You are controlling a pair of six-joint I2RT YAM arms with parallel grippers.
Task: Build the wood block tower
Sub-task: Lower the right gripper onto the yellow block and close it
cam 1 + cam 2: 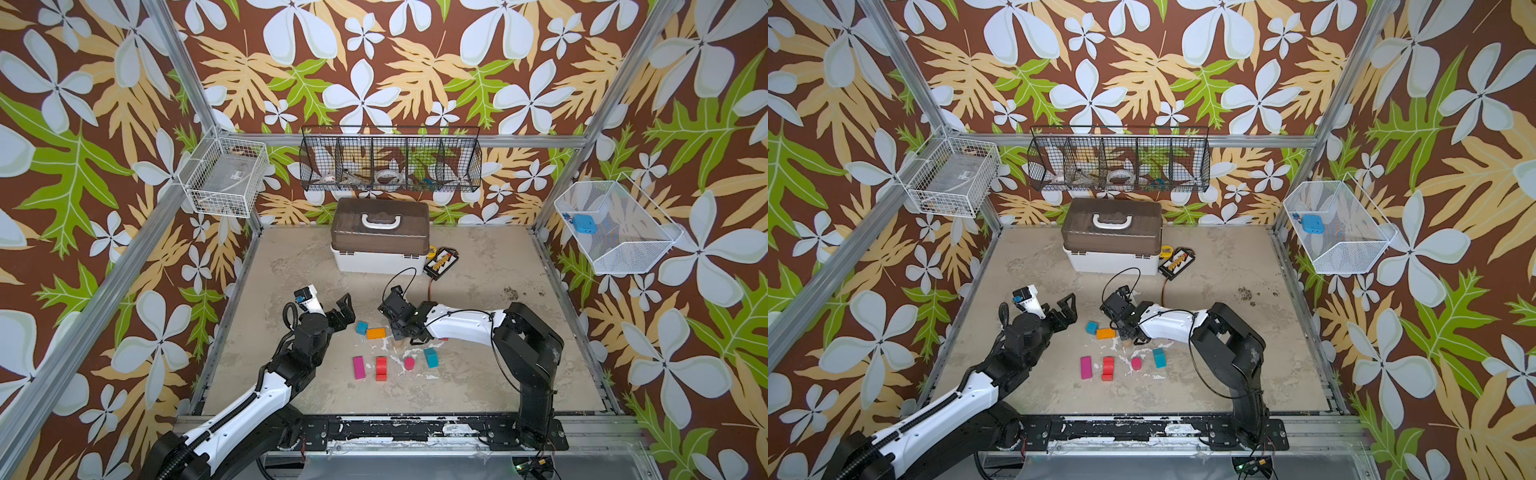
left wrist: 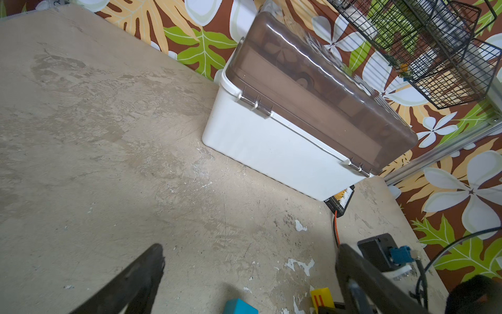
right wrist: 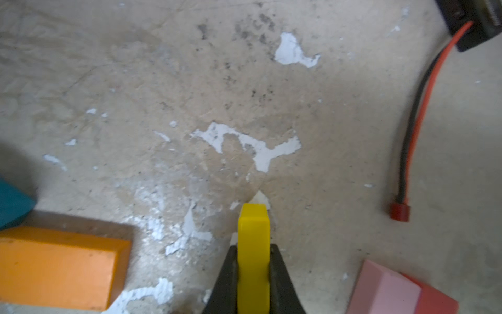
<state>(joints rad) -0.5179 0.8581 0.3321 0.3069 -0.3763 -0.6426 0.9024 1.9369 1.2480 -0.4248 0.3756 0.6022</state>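
- Gripping a thin yellow block in the right tool, low over mid-desk.
- Just beside, toward the desk's left edge: orange bar, long axis left-right; probably the base.
- Nothing in the wide-spread left tool.

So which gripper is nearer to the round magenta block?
Right. The right gripper is just behind the round magenta block; the left gripper is farther away, behind and to its left.
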